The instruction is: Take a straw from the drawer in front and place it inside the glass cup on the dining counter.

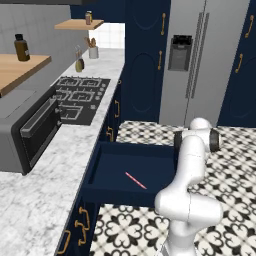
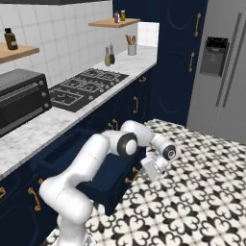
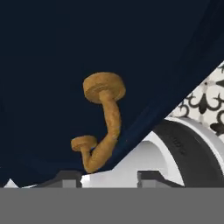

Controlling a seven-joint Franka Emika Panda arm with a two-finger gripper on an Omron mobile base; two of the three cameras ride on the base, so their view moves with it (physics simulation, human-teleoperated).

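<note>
So the drawer (image 1: 131,172) is hanging wide open under the marbled worktop (image 1: 45,175), and the straw (image 1: 135,180) is lying loose on its dark floor, toward the near right. The gripper (image 2: 144,169) is sitting low, just beside the drawer's front, pointing at its gold handle (image 3: 101,120). The fingers are spread, not pressed together.
</note>
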